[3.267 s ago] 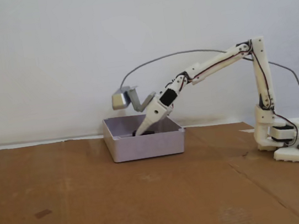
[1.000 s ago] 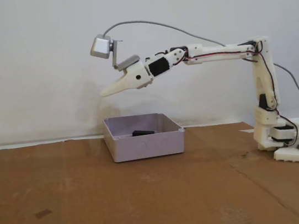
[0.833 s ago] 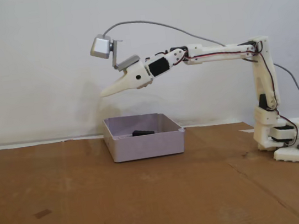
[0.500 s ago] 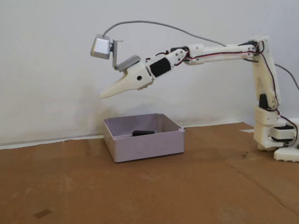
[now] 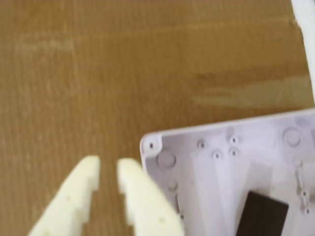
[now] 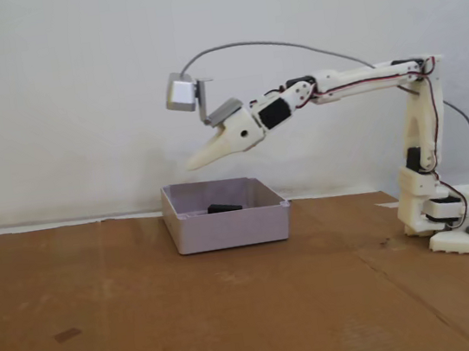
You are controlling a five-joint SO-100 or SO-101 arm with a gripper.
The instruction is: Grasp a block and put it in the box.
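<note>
Placement step looked done: the block (image 6: 223,207) lay on the floor of the box (image 6: 229,229), free of the arm; in the wrist view it sat by the bottom edge, inside the box (image 5: 206,142). The end effector (image 6: 191,165) hung above the box's rear-left part, empty, fingers (image 5: 74,191) slightly parted with a narrow gap, gripping nothing. Judged phase: retreat after release. Next move called only for pulling the arm back toward its base (image 6: 450,219) clear of the box walls, no regrasp needed. Versus half a second earlier, the end effector had shifted right and lower, the arm folding back; block and box sat unchanged on the cardboard surface (image 6: 151,327).
</note>
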